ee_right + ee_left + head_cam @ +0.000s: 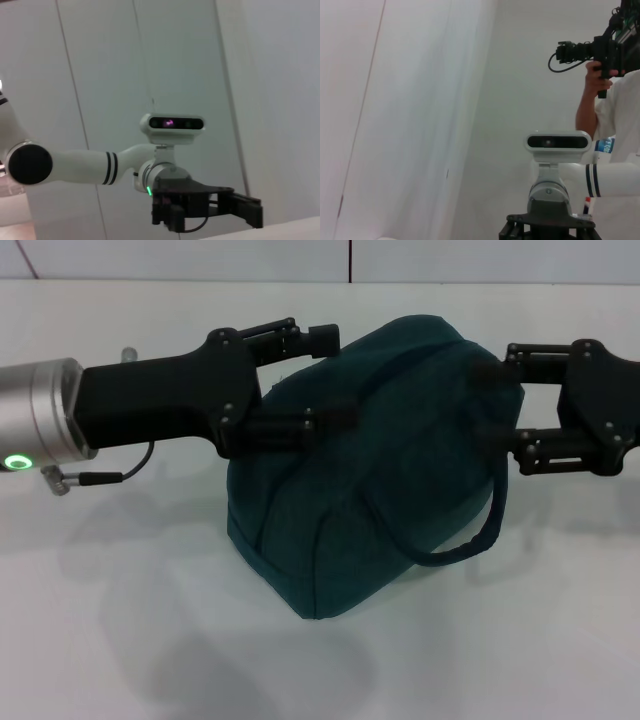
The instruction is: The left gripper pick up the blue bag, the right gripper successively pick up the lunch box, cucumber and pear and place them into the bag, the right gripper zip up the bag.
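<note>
Left gripper comes in from my left side in the head view, its silver wrist and green ring at the frame edge, fingers spread apart: the far finger is above the bag's upper back edge and the near finger is above its front face. I read the jaws as open in the air above that end of the blue bag.

I see the bag sitting on the white table, closed along the top, its long axis running from the near-left corner toward the far right, the rounded top ridge following that line. One cord handle droops down the right end in a loop.

On the right, the right gripper reaches in level, fingers parted, tips at the bag's right end near the top seam. The right wrist view shows the left gripper farther off below its own wrist camera, fingers apart.
</note>
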Motion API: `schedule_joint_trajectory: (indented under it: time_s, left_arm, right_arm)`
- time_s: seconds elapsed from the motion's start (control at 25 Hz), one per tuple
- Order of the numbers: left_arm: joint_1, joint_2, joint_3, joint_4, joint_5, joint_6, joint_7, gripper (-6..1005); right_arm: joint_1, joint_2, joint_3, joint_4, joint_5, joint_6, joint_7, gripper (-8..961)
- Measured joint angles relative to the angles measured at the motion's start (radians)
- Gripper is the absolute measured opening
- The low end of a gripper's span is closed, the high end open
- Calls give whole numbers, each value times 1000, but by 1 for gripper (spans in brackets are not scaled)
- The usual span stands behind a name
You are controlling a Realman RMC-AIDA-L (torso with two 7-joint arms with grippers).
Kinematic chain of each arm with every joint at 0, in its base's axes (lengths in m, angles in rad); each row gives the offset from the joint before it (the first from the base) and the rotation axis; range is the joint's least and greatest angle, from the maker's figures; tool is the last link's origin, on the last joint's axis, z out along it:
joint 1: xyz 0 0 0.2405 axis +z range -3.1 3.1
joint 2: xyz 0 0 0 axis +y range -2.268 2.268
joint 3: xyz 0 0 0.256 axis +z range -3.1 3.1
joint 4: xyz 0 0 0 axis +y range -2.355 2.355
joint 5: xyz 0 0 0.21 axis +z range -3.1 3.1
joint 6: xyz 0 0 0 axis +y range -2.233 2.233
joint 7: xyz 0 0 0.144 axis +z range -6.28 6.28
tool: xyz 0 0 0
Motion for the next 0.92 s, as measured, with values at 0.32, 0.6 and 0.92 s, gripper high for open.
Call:
schedule_joint_trajectory:
  time_s: [0.32, 0.6, 0.92]
  left_arm:
    - [1, -1, 0, -4, 2, 1, 6, 879]
    - [0, -1, 0, -4, 6, -4, 6, 879]
    - [0, -1, 0, -5, 6, -6, 7, 879]
  right_arm:
    - [0, 4, -2, -7, -15, -7, 1, 704]
    - [-2, 6, -2, -6, -16, -7, 0, 702]
    - [-5, 6, -2, -5, -16, -7, -3, 702]
